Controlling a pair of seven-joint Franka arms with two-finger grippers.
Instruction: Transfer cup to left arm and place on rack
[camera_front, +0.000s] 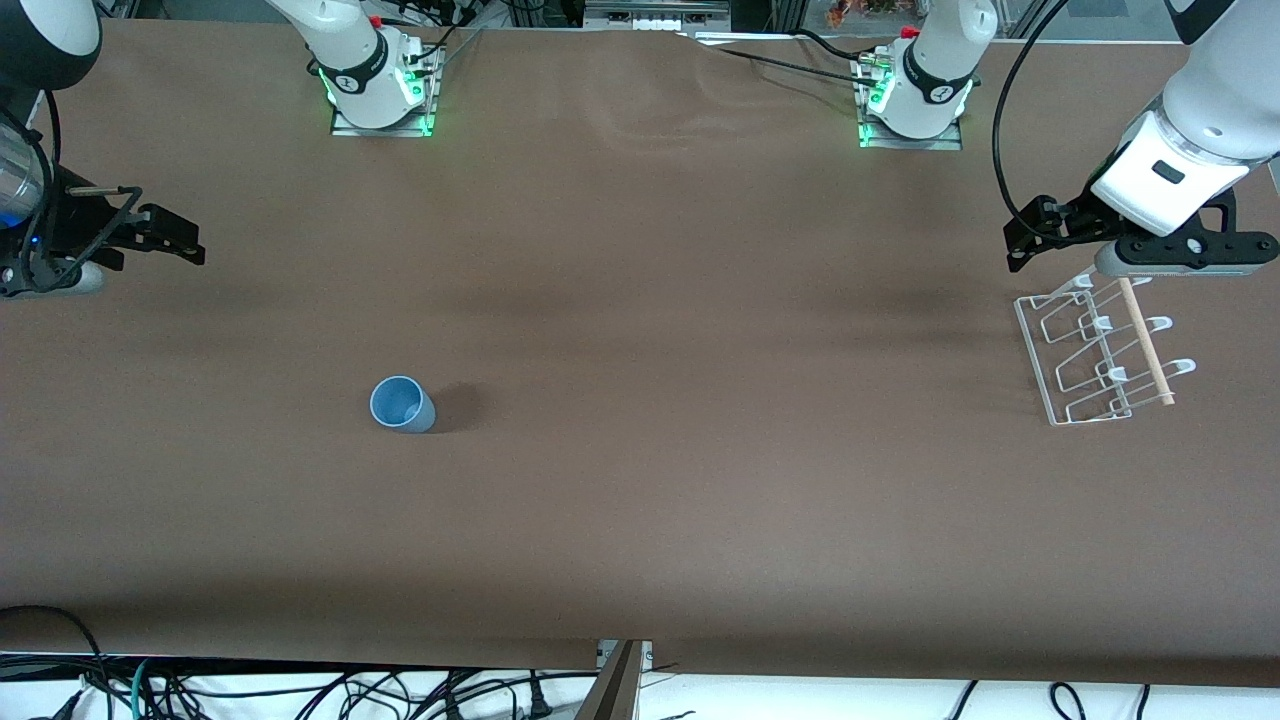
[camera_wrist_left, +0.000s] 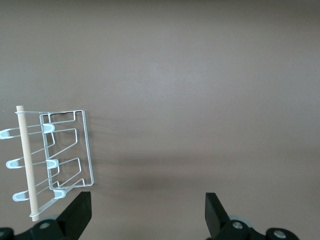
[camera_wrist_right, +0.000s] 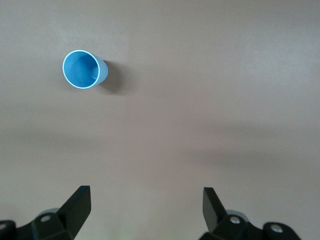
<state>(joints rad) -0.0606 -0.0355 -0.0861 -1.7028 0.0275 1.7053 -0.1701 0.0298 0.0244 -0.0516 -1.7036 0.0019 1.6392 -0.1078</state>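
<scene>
The light-blue cup (camera_front: 402, 404) stands upright on the brown table, mouth up, toward the right arm's end; the right wrist view shows the cup (camera_wrist_right: 85, 69) well apart from the fingers. My right gripper (camera_front: 185, 238) hangs open and empty over the table at that end, seen also in its own wrist view (camera_wrist_right: 146, 200). The white wire rack (camera_front: 1100, 350) with its wooden dowel sits at the left arm's end. My left gripper (camera_front: 1030, 235) hovers open and empty high above the table, to the side of the rack. In the left wrist view the rack (camera_wrist_left: 50, 160) lies beside the left gripper (camera_wrist_left: 147, 205).
The brown table cover (camera_front: 700, 500) stretches wide between cup and rack. Both arm bases (camera_front: 380, 95) (camera_front: 910, 100) stand along the edge farthest from the front camera. Cables hang below the table's near edge (camera_front: 300, 690).
</scene>
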